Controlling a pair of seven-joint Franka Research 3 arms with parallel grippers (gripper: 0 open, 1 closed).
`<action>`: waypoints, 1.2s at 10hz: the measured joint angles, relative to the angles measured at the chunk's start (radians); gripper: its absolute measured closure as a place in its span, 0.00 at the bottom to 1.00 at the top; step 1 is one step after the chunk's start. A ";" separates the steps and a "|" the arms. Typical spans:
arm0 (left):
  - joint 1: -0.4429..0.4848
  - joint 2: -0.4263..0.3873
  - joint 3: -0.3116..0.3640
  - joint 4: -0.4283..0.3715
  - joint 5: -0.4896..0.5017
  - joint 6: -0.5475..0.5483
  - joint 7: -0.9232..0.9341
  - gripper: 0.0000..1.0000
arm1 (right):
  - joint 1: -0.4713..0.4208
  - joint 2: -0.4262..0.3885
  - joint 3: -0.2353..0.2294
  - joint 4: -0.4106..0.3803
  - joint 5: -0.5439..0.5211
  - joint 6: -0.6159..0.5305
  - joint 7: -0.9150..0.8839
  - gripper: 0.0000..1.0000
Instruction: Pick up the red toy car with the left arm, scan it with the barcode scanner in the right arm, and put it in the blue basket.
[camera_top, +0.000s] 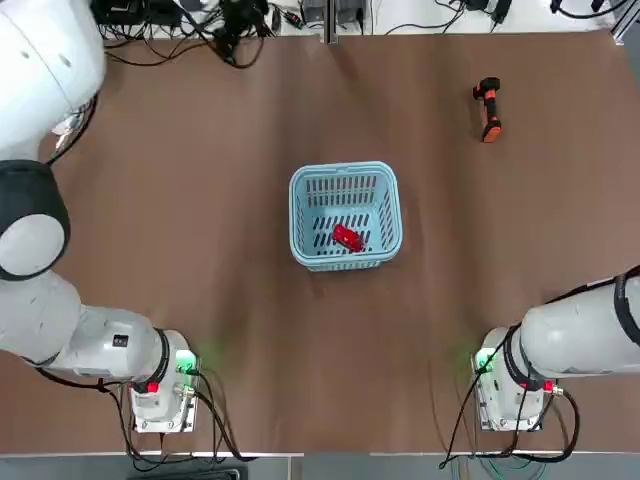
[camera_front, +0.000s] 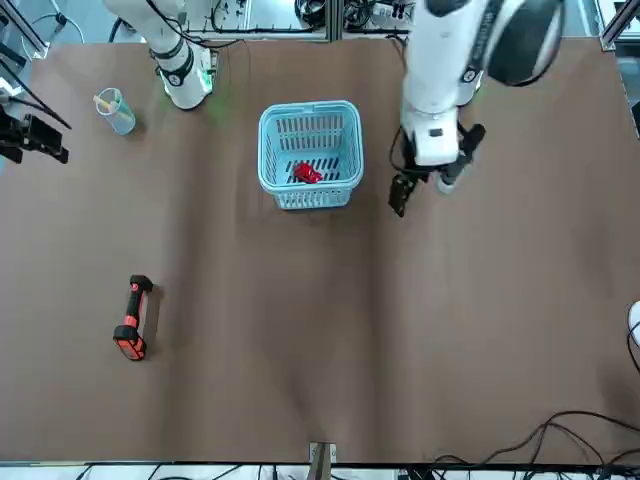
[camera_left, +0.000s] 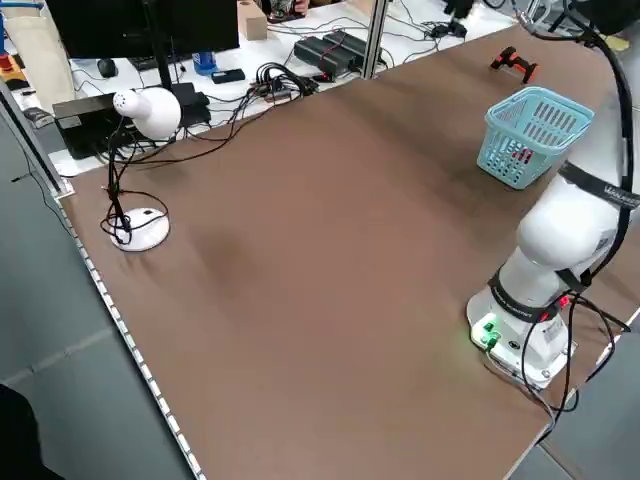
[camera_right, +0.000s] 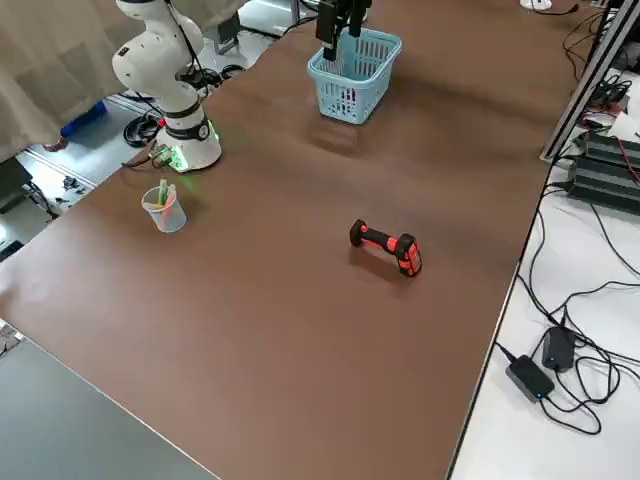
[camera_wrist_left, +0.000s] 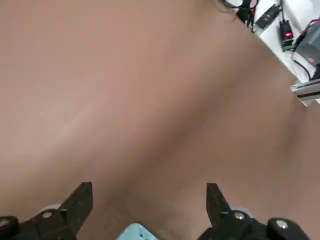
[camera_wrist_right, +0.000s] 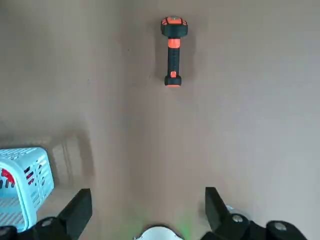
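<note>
Red toy car (camera_top: 348, 238) lay inside blue basket (camera_top: 346, 263); barcode scanner (camera_top: 489, 108), two o'clock from it, top view. Left gripper (camera_wrist_left: 150, 190) and right gripper (camera_wrist_right: 149, 191): jaws released above desk (camera_top: 250, 350).

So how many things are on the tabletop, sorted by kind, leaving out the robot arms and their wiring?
Basket: 1
Toy car, inside the basket: 1
Scanner: 1
Cup, with sticks in it: 1
White stand: 1
Total, not counting the sticks: 5
</note>
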 joint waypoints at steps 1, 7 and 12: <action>0.004 -0.031 0.064 0.003 -0.061 -0.003 0.144 0.00 | 0.000 -0.012 0.000 -0.047 0.000 0.046 0.000 0.00; 0.019 -0.175 0.336 0.008 -0.209 -0.214 0.935 0.00 | 0.015 -0.048 0.002 -0.155 0.000 0.192 0.000 0.00; 0.086 -0.207 0.406 0.007 -0.209 -0.282 1.302 0.00 | 0.017 -0.049 0.001 -0.181 0.000 0.213 0.000 0.00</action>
